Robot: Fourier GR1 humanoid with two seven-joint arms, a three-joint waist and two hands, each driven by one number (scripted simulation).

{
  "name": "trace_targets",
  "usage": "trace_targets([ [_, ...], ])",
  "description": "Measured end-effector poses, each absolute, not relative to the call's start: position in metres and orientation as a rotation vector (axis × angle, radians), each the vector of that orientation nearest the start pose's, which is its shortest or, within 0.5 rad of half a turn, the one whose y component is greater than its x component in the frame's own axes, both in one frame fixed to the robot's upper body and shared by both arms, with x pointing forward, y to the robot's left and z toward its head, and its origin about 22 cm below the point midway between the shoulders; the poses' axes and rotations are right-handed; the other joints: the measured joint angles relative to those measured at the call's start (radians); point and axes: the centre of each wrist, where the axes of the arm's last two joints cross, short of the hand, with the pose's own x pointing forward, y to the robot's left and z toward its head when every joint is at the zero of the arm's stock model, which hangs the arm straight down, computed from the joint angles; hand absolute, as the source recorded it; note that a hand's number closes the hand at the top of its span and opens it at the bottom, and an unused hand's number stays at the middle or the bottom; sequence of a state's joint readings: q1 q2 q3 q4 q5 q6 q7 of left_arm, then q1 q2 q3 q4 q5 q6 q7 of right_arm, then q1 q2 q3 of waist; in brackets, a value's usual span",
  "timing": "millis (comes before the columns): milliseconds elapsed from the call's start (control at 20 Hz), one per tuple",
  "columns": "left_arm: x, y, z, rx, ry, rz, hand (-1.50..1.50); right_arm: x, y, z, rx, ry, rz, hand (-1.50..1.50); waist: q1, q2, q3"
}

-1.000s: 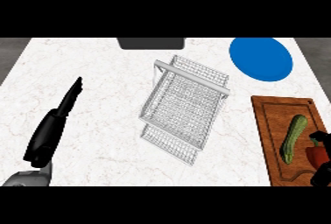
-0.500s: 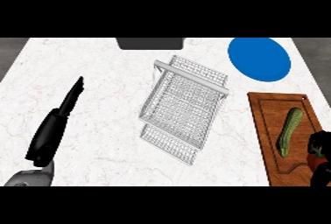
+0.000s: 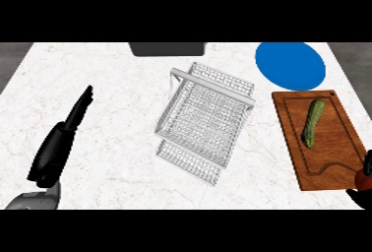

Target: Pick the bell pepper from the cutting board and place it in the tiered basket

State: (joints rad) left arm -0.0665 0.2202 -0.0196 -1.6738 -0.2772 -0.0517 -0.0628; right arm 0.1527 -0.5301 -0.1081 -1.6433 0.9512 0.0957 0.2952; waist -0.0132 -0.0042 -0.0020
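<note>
At the view's right edge, by the near right corner of the cutting board: my right hand, fingers curled round the red bell pepper. So little of the pepper shows that I cannot tell its long axis. My left hand lies straight-fingered and holds nothing, left of the tiered basket
</note>
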Motion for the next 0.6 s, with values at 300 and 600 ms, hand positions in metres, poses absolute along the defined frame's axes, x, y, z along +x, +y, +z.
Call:
trace_targets([
  [300,0.256,0.267,0.049,0.332,-1.743,-0.476,0.0,0.158,-0.381,0.084,-1.232,-0.947,0.794,1.5,-0.007,0.0,0.001],
  [600,0.251,0.27,0.054,0.331,-1.743,-0.471,0.0,0.14,-0.37,0.133,-1.108,-1.184,0.627,1.5,-0.009,-0.003,0.001],
])
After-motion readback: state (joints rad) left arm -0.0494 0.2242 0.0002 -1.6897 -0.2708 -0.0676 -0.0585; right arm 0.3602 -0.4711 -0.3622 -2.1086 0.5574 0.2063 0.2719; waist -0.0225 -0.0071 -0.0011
